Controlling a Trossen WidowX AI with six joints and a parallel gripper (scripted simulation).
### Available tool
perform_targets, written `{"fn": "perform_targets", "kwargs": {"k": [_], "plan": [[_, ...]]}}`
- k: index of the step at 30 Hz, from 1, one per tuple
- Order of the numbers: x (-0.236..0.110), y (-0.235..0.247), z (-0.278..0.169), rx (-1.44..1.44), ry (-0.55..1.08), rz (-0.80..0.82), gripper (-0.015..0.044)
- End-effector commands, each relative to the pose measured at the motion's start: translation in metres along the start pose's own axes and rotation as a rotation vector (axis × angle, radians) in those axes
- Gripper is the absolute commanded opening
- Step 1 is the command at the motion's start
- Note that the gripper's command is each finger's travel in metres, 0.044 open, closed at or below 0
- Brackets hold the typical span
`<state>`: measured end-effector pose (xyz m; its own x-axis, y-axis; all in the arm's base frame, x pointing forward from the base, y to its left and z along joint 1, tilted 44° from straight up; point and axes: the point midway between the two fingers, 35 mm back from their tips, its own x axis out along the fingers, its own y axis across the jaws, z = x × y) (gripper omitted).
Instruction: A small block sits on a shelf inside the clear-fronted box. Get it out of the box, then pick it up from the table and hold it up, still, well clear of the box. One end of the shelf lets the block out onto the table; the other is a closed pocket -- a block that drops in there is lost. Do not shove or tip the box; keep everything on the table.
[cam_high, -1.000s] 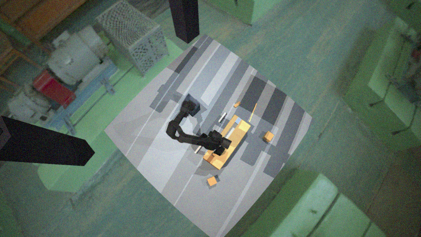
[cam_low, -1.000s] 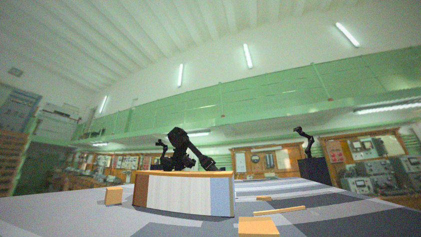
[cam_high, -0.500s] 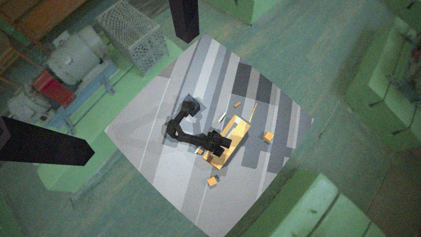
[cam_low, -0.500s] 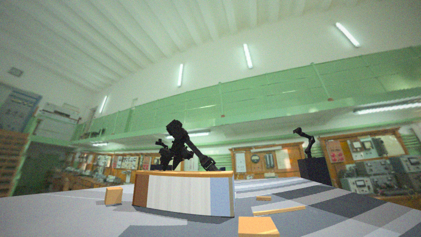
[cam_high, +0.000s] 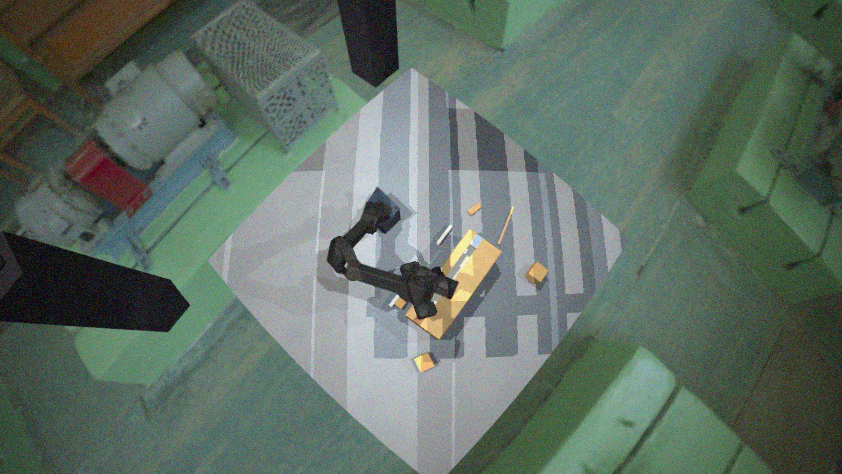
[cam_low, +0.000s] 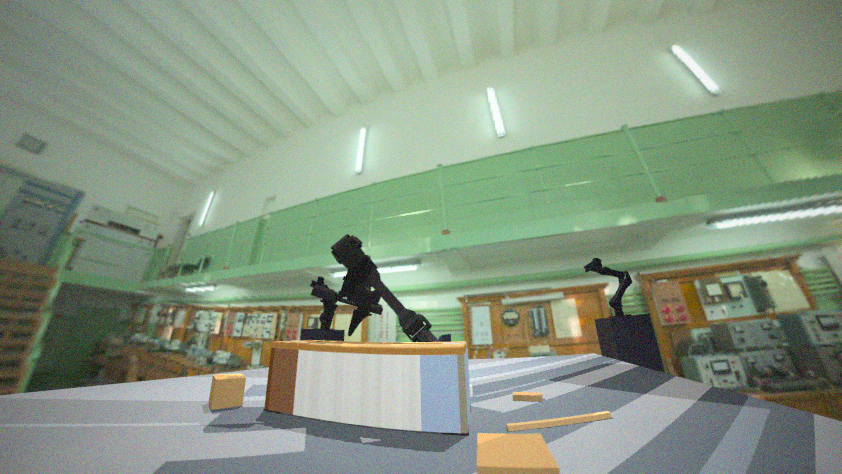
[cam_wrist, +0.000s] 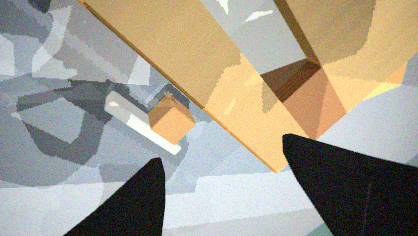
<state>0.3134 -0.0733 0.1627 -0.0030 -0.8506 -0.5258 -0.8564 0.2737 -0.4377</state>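
The box (cam_high: 484, 257) (cam_low: 359, 385) (cam_wrist: 170, 55) stands upright on the table, with orange wooden walls and a slotted top. A small orange block (cam_high: 400, 303) (cam_wrist: 173, 122) lies outside it on the table, close beside its long side near one end, next to a short white bar (cam_high: 393, 302) (cam_wrist: 142, 126). My gripper (cam_high: 437, 299) (cam_low: 364, 322) (cam_wrist: 223, 154) is open and empty, above the near end of the box. In the wrist view the block shows ahead of the left finger and the box corner ahead of the right. The block is hidden in the exterior view.
Another white bar (cam_high: 444, 234) lies by the box's far end. Beyond are a flat orange piece (cam_high: 474, 209) (cam_low: 527, 396) and a thin stick (cam_high: 506, 224) (cam_low: 559, 421). One orange block (cam_high: 536, 272) (cam_low: 515, 456) lies off the box's long side away from me, another (cam_high: 423, 361) (cam_low: 227, 391) off its near end.
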Motion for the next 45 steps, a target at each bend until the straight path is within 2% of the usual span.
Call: {"fn": "perform_targets", "kwargs": {"k": [1,13,30,37,42,45], "plan": [[0.001,0.002,-0.01,0.53,-0.057,0.027,0.0285],[0.002,0.005,-0.03,1.925,-0.156,0.199,0.0285],[0.0,0.006,-0.049,3.162,-0.132,0.558,0.0285],[-0.002,0.005,-0.056,3.632,-0.039,0.791,0.0285],[-0.004,0.004,-0.061,3.943,0.082,1.007,0.0285],[-0.004,0.004,-0.062,3.992,0.11,1.045,0.0285]]}}
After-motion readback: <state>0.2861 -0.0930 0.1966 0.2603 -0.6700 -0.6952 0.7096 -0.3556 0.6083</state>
